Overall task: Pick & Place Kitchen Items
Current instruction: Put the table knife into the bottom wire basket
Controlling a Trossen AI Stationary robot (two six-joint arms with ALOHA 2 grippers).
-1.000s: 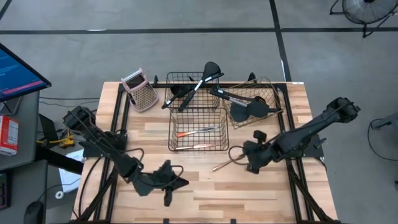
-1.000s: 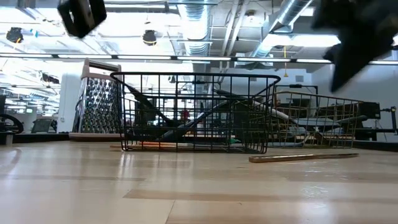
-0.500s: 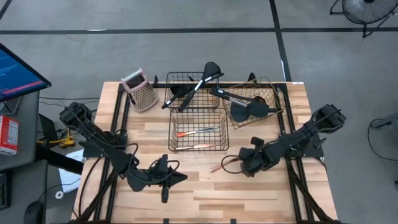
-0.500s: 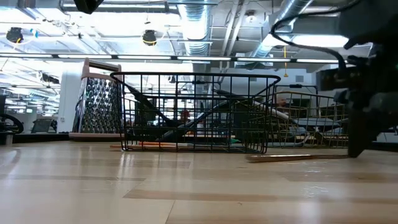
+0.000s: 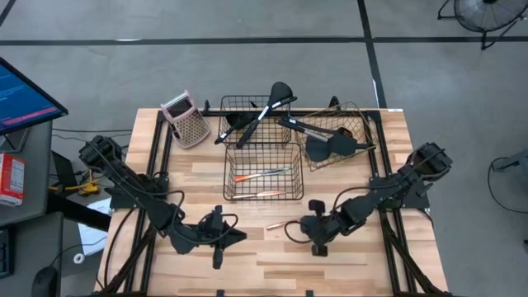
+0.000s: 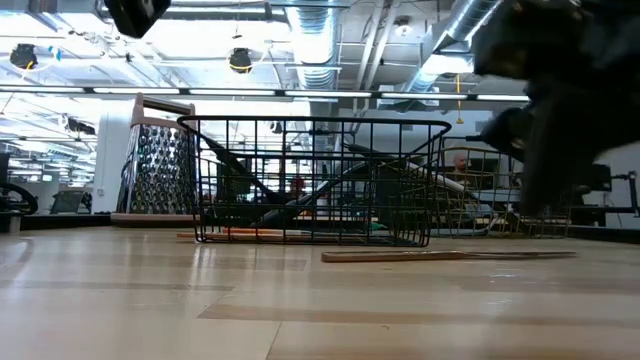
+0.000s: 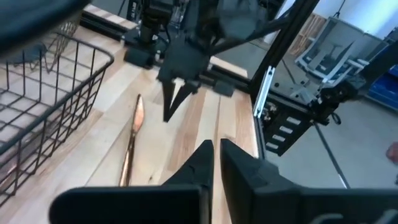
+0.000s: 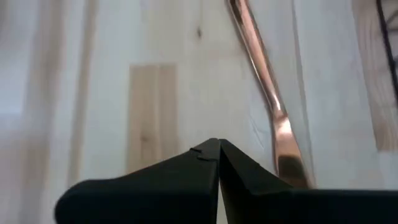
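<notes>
A thin copper utensil [image 5: 274, 223] lies flat on the wooden table, in front of the middle black wire basket [image 5: 262, 172]. It also shows in the low view [image 6: 400, 256] and the right wrist view [image 8: 264, 87]. My right gripper [image 5: 312, 235] is shut, points down at the table and stands close beside the utensil's wider end [image 8: 289, 165]. My left gripper [image 5: 243, 237] is shut and empty, high over the table left of the utensil [image 7: 132, 146]. Several black ladles and turners lie in the far basket [image 5: 252, 120] and in the copper wire basket [image 5: 338, 132]. My right gripper has its shut fingers [image 8: 249, 180] close beside the copper utensil's wider end, coming from above. The fingers hide the spot, so I cannot tell whether they touch it. The utensil lies flat on the table. My left gripper touches nothing.
The middle basket holds one orange-handled piece and one copper-coloured piece. The pink-topped box grater [image 5: 186, 120] stands at the far left. A cable loop [image 5: 290, 231] hangs by my right gripper. Bare wood lies along the near edge [image 5: 272, 268].
My right gripper has gone toward the table's left and near edges and come down to the table beside the copper utensil. The utensil has slid along the table toward the left. My left gripper has kept nearly still.
</notes>
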